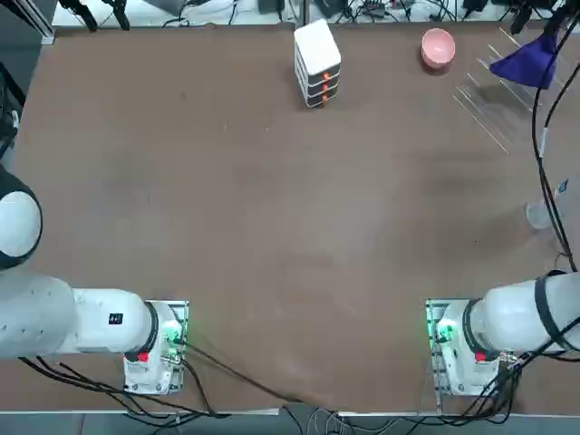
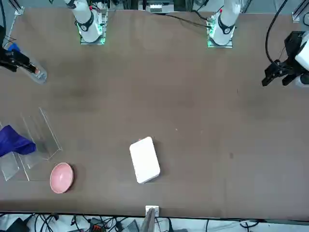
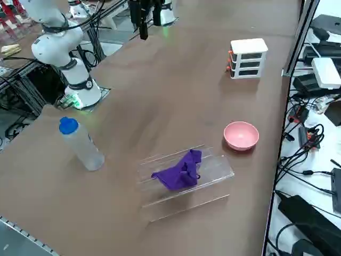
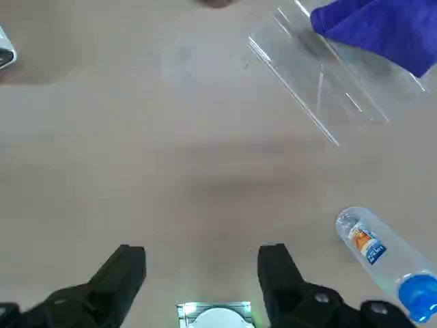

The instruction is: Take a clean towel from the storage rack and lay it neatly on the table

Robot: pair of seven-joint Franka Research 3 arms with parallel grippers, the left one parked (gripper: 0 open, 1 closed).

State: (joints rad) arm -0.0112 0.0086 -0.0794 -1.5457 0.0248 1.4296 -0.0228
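The purple-blue towel (image 1: 528,62) (image 3: 178,172) (image 4: 382,27) lies bunched over the clear rods of the storage rack (image 1: 489,100) (image 3: 213,173) (image 4: 321,82), at the far right of the brown table (image 1: 272,208). My right gripper (image 4: 201,263) hangs high over the table's right side, well short of the rack. Its two black fingers are spread open with nothing between them. In the front view the gripper (image 2: 10,60) shows as a dark shape at the left edge, with the towel (image 2: 14,140) and rack (image 2: 43,135) further along that side.
A plastic bottle (image 3: 82,144) (image 4: 379,253) with a blue cap stands near the right edge, between my arm's base and the rack. A pink bowl (image 1: 438,47) (image 3: 241,135) sits beside the rack. A white drawer box (image 1: 317,62) stands at the far middle.
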